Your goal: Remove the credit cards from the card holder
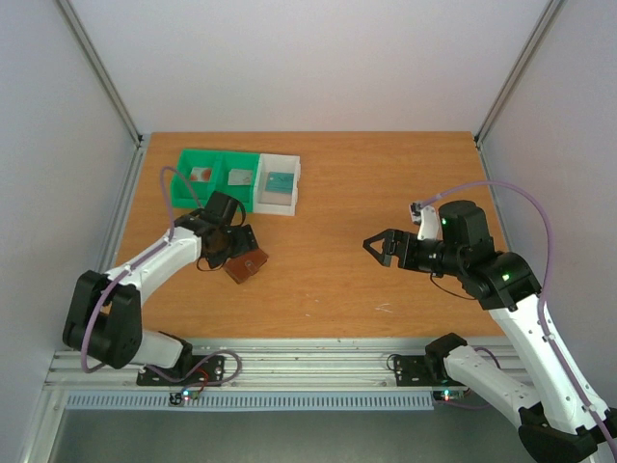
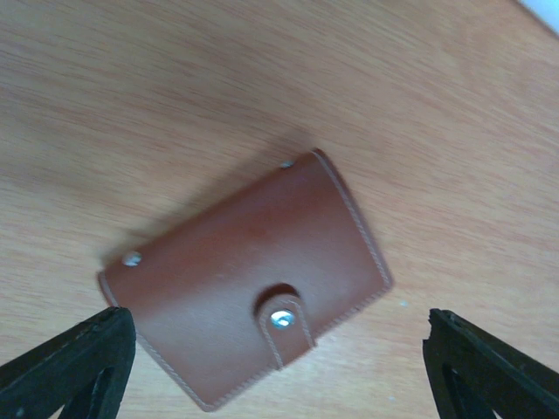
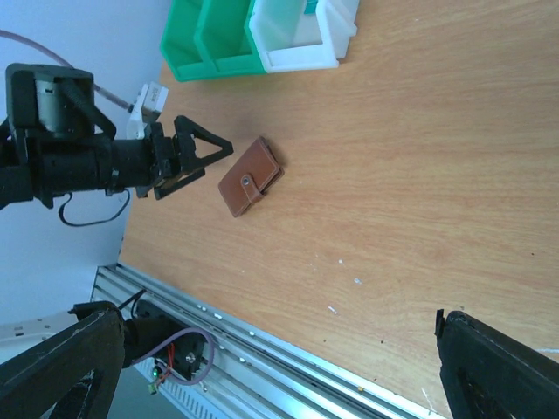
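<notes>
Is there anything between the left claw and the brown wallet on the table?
Nothing visible stands between them. The left claw hangs open close to the wallet, and only the wood of the table shows in the gap. The wallet lies flat with its snap strap closed.

The left arm (image 1: 145, 265) stretches low from its base at 7 o'clock towards 1 o'clock, its wrist bent downward. The left gripper (image 1: 233, 249) points down with its jaws spread wide. The right arm (image 1: 521, 299) rises from 5 o'clock, elbow bent. The right gripper (image 1: 378, 248) points towards 9 o'clock, its jaws wide apart and holding nothing.
</notes>
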`<action>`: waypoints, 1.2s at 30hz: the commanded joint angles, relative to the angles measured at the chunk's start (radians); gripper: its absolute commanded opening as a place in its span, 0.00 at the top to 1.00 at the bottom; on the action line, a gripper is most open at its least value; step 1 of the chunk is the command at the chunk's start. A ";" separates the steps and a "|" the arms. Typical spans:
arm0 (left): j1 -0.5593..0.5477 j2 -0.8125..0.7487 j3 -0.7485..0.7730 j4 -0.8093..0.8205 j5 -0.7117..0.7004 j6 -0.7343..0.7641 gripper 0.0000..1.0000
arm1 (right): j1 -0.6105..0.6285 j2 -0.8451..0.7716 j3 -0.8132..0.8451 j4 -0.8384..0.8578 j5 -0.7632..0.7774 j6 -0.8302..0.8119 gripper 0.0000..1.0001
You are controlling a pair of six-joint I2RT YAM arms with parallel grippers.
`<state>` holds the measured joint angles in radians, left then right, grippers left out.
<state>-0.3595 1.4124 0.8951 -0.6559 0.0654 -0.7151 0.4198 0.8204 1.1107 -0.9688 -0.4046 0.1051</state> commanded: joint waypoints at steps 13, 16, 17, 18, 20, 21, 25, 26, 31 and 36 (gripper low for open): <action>0.106 0.178 0.025 0.052 0.192 0.144 0.28 | -0.006 0.001 0.019 0.009 0.011 -0.017 0.02; 0.084 0.162 -0.030 0.094 0.277 0.111 0.35 | -0.006 0.022 0.019 0.006 0.004 -0.008 0.05; 0.067 0.154 -0.044 0.108 0.295 0.093 0.35 | -0.006 0.031 0.021 0.003 -0.005 -0.006 0.05; 0.049 0.144 -0.057 0.125 0.309 0.082 0.36 | -0.006 0.039 0.021 0.001 -0.015 -0.004 0.06; 0.001 0.128 -0.077 0.159 0.338 0.055 0.37 | -0.005 0.044 0.010 0.005 -0.026 0.004 0.07; -0.024 0.125 -0.084 0.174 0.347 0.032 0.38 | -0.006 0.044 0.003 0.015 -0.027 0.012 0.08; -0.119 0.108 -0.089 0.225 0.397 -0.037 0.42 | -0.006 0.058 -0.016 0.041 -0.046 0.032 0.11; -0.134 0.096 -0.093 0.238 0.405 -0.054 0.43 | -0.006 0.064 -0.018 0.047 -0.051 0.035 0.13; -0.159 0.041 -0.104 0.258 0.408 -0.089 0.41 | -0.003 0.092 -0.045 0.085 -0.066 0.065 0.24; -0.135 0.051 -0.091 0.186 0.307 -0.027 0.39 | 0.032 0.131 -0.094 0.133 -0.026 0.089 0.36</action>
<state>-0.5156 1.4681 0.8013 -0.4664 0.4187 -0.7704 0.4267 0.9253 1.0515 -0.8902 -0.4492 0.1646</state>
